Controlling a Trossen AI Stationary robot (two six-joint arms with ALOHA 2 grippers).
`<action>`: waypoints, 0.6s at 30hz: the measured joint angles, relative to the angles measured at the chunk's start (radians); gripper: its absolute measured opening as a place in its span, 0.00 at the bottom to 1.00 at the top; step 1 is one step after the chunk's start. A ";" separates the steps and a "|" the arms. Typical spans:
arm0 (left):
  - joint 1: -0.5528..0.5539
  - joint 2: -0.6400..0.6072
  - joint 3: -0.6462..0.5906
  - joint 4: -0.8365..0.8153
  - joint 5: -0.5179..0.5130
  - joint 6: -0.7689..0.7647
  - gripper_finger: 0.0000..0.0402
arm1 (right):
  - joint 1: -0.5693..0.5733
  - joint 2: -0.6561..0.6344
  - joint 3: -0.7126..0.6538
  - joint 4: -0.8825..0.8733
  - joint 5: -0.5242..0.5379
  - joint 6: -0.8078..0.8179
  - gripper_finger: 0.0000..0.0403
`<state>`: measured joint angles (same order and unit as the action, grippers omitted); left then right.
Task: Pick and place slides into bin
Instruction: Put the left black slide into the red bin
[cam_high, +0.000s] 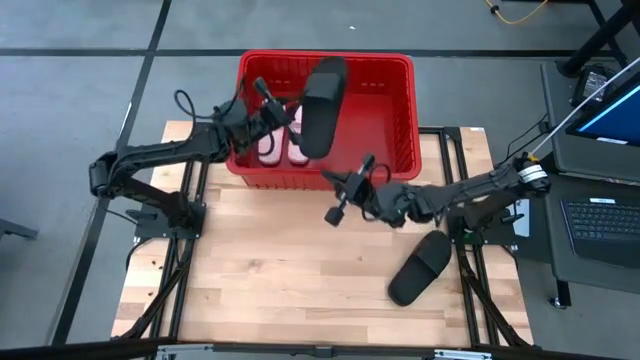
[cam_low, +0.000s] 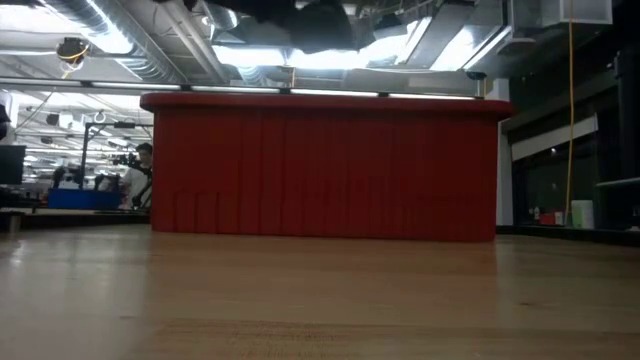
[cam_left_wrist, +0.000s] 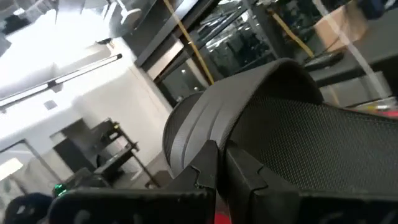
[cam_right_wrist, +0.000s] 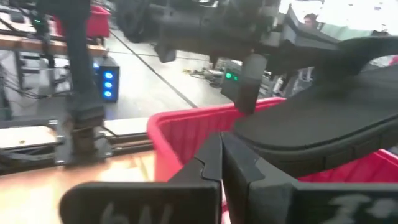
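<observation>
Left gripper (cam_high: 292, 118): clamped on a black slide (cam_high: 322, 104), over the bin (cam_high: 400, 75).
Right gripper (cam_high: 345, 190): fingers pressed together, empty, near the bin.
In bin: pink slides (cam_high: 283, 146).
On table (cam_high: 270, 270): second black slide (cam_high: 420, 267).

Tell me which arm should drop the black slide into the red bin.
Left. The left gripper already holds a black slide above the bin; the right gripper hangs shut and empty, outside it.

Two slides (cam_high: 283, 146) lie in the bin (cam_high: 400, 70); one held slide (cam_high: 322, 105) above; another (cam_high: 420, 267) on the table (cam_high: 280, 260)
</observation>
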<state>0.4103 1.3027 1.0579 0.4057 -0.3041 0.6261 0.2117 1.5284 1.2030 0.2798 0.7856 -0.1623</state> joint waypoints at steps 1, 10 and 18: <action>0.018 0.013 0.000 0.009 0.014 -0.004 0.01 | -0.017 0.000 0.000 -0.003 -0.014 0.000 0.01; 0.101 0.178 0.052 0.023 0.070 -0.028 0.01 | -0.130 0.000 0.000 0.000 -0.147 0.000 0.01; 0.146 0.289 0.157 -0.024 0.065 -0.084 0.01 | -0.179 0.000 0.000 -0.013 -0.162 -0.106 0.01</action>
<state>0.5561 1.5916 1.2147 0.3816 -0.2393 0.5423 0.0330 1.5284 1.2026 0.2664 0.6233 -0.2682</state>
